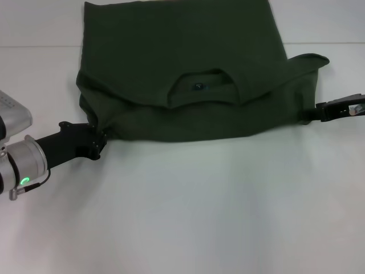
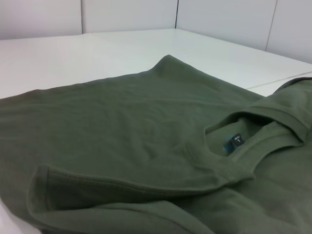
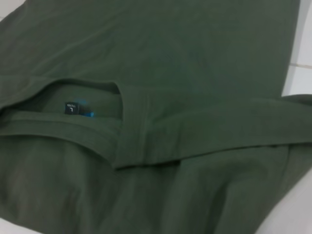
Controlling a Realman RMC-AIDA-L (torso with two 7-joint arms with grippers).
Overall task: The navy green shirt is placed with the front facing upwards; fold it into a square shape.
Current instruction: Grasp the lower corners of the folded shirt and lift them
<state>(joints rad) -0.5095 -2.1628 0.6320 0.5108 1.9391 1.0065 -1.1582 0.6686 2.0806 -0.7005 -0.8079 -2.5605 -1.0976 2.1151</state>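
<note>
The shirt (image 1: 182,68) is lying on the white desk (image 1: 188,211), spread flat across the far half, with its collar end turned toward me and doubled over so the neck opening and its small label (image 2: 236,140) are showing near the middle of the near fold. The lettering is not showing anywhere I can see, so the printed side is apparently folded inward or facing down. My left jaws (image 1: 101,141) are sitting at the near left corner of the fold, right where the cloth is bunching, and my right jaws (image 1: 319,111) are meeting the right corner, where a sleeve flap is sticking up and outward. I am judging that the left pair is pinching cloth, but I cannot tell for certain whether the right pair is clenched or released, since its tips are dark against dark cloth and neither wrist view is showing them. I am reading this as the middle of a lengthwise fold: the collar end is to be carried over the body. To do it well, I am thinking both corners should be travelling level and at the same pace, keeping the edge between them taut so no slack is sagging at the collar, and the right sleeve flap wants tucking in before the edge is laid down, or the square will be coming out lopsided.
</note>
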